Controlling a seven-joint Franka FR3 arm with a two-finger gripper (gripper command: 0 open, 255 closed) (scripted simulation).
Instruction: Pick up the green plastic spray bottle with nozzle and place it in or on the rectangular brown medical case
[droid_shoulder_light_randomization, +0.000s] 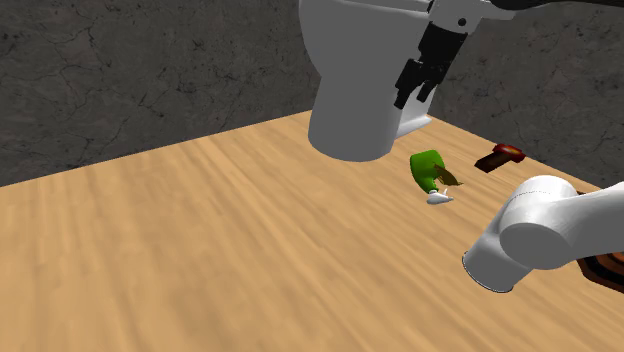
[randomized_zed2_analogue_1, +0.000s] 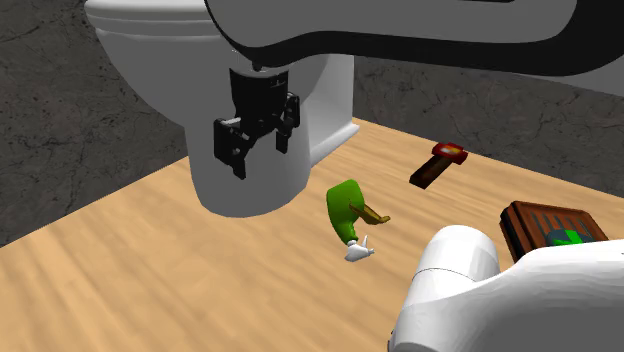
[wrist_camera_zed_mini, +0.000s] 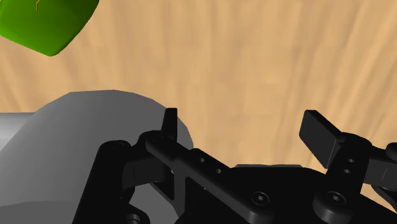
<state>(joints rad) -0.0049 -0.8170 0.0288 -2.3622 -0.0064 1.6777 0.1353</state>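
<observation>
Second exterior view: my tool (randomized_zed2_analogue_1: 259, 154) hangs spread, empty, upper left against the toilet (randomized_zed2_analogue_1: 215, 195); green spray bottle (randomized_zed2_analogue_1: 346, 210) lies mid-frame (brown case (randomized_zed2_analogue_1: 530, 218) right edge).

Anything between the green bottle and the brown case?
No: in the second exterior view, only bare wood floor separates the green bottle from the brown case. The red-topped dark piece lies off that line.
</observation>
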